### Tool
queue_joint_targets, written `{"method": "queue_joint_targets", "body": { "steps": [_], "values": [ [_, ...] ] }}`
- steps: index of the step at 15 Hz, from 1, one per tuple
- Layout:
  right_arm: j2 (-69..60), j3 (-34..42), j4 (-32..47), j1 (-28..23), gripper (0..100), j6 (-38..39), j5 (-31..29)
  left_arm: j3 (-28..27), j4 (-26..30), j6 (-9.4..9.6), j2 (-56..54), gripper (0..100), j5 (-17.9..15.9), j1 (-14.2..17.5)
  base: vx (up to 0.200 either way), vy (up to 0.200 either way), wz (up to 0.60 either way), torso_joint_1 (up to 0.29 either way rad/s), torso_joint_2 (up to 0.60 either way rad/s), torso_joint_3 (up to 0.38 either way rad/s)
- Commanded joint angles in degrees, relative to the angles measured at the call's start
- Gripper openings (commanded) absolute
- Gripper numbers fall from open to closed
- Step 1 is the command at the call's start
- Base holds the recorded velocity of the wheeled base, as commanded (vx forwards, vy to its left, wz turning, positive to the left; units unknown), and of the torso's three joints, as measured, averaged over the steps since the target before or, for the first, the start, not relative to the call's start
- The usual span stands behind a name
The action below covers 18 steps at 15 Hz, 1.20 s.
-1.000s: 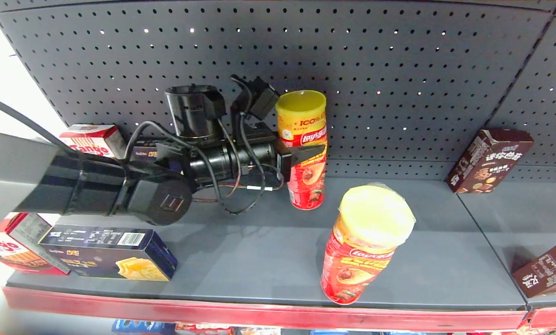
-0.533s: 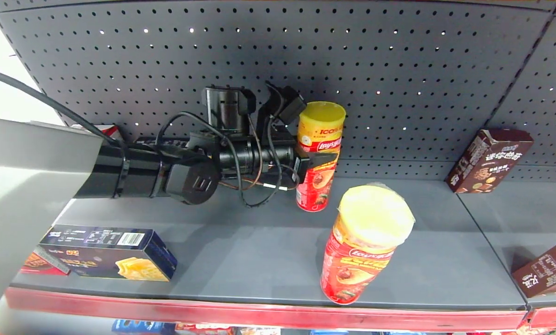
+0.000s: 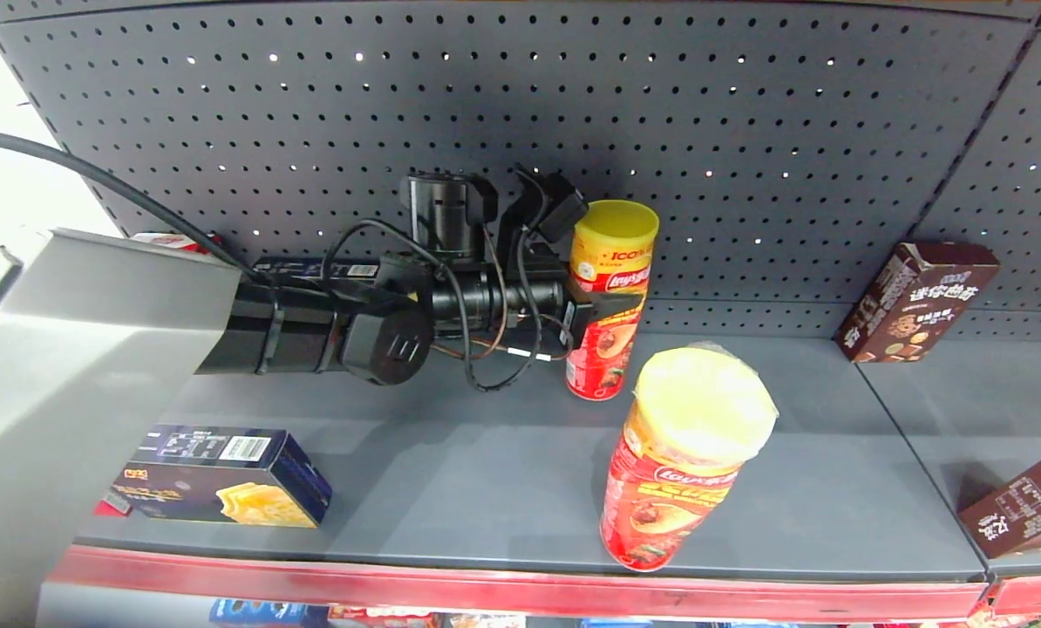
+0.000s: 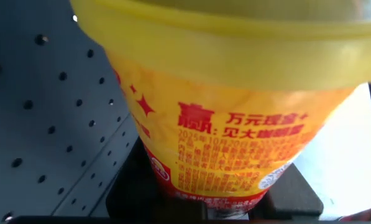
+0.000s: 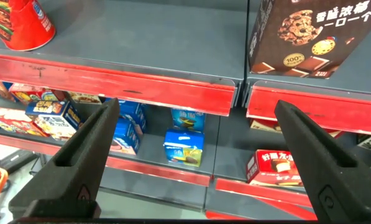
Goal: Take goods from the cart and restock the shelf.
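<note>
A red chips can with a yellow lid (image 3: 612, 296) stands upright at the back of the grey shelf (image 3: 486, 488), close to the pegboard. My left gripper (image 3: 606, 307) is shut on its middle, with the arm stretched in from the left. In the left wrist view the can (image 4: 235, 118) sits between the black fingers (image 4: 138, 193). I cannot tell whether its base touches the shelf. A second, identical can (image 3: 686, 453) stands near the front edge. My right gripper (image 5: 201, 168) is open in front of the shelf's red edge (image 5: 123, 81), holding nothing.
A dark blue box (image 3: 224, 475) lies at the front left. Brown boxes stand at the right (image 3: 917, 301) and front right (image 3: 1022, 510), the latter also in the right wrist view (image 5: 297, 37). A divider separates the right bay. Lower shelves hold blue boxes (image 5: 184, 146).
My left arm has carried the chips can to the right and lower, toward the shelf. The front can and the boxes have stayed put.
</note>
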Motion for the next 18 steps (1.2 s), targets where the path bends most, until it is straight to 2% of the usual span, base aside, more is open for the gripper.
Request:
{"method": "queue_joint_targets", "body": {
  "steps": [1,5,8,9,11,14,17,18],
  "values": [
    [0.13,0.0,-0.02,0.03,100,-0.02,0.01,-0.11,-0.06,-0.01,0.32,0,-0.01,-0.13,0.0,0.0,0.0,0.0,0.0,0.0],
    [0.13,0.0,-0.02,0.03,100,-0.02,0.01,0.6,-0.32,0.34,0.76,0,0.08,-0.13,0.0,0.0,0.0,0.0,0.0,0.0],
    [0.13,0.0,-0.02,0.03,100,-0.02,0.01,1.47,-0.06,2.63,0.85,0,0.26,-0.04,0.0,0.0,0.0,0.0,0.0,0.0],
    [0.13,0.0,-0.02,0.03,100,-0.02,0.01,2.0,-0.06,2.98,0.85,100,0.34,-0.04,0.0,0.0,0.0,0.0,0.0,0.0],
    [0.13,0.0,-0.02,0.03,100,-0.02,0.01,3.14,-0.15,3.07,0.49,100,0.61,0.04,0.0,0.0,0.0,0.0,0.0,0.0],
    [0.13,0.0,-0.02,0.03,100,-0.02,0.01,7.89,0.12,2.98,-3.9,100,2.19,0.57,0.0,0.0,0.0,0.0,0.0,0.0],
    [0.13,0.0,-0.02,0.03,100,-0.02,0.01,16.5,-0.85,3.24,-8.73,100,3.42,0.57,0.0,0.0,0.0,0.0,0.0,0.0],
    [0.13,0.0,-0.02,0.03,100,-0.02,0.01,18.17,-2.08,3.68,-9.0,100,7.9,0.4,0.0,0.0,0.0,0.0,0.0,0.0]
  ]
}}
